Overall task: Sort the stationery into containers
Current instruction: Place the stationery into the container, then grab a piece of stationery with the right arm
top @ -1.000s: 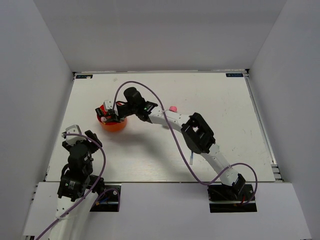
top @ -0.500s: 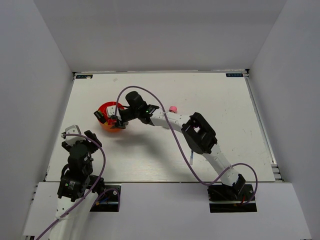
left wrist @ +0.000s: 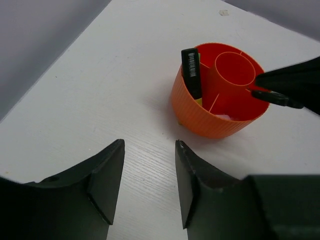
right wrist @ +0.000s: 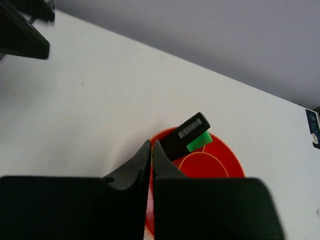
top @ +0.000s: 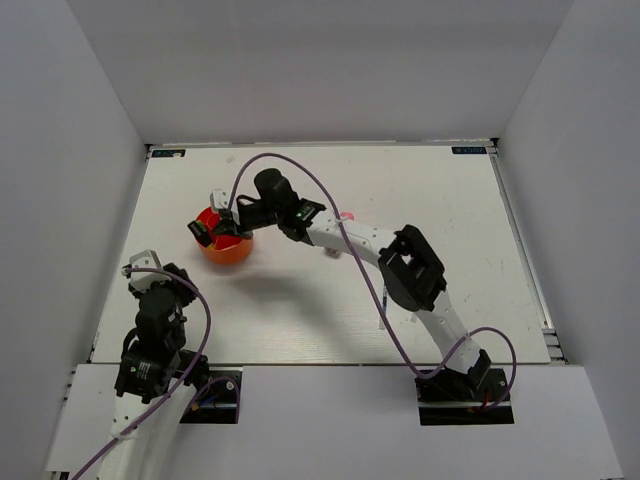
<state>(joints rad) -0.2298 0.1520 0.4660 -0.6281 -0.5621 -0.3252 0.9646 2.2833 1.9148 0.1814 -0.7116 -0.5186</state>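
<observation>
The red-orange round container [top: 228,250] stands left of the table's middle. A black highlighter with a green cap [right wrist: 187,135] leans in one of its outer compartments, also visible as the highlighter [left wrist: 191,72] in the left wrist view. My right gripper [right wrist: 151,145] hovers over the container's rim [right wrist: 220,150], shut with nothing between its fingers. Seen from the left wrist, its fingertips [left wrist: 275,97] reach over the rim from the right. My left gripper [left wrist: 149,170] stands open and holds nothing, high over bare table a short way in front of the container [left wrist: 215,117].
A small pink item [top: 348,215] peeks out behind the right arm's forearm. A thin pale pen [top: 382,318] lies under the right arm's elbow. The white side walls close in the table on the left, right and back.
The right gripper opened over the container, then shut and drew back slightly; the highlighter now stands free in the container. The left arm has hardly moved.
</observation>
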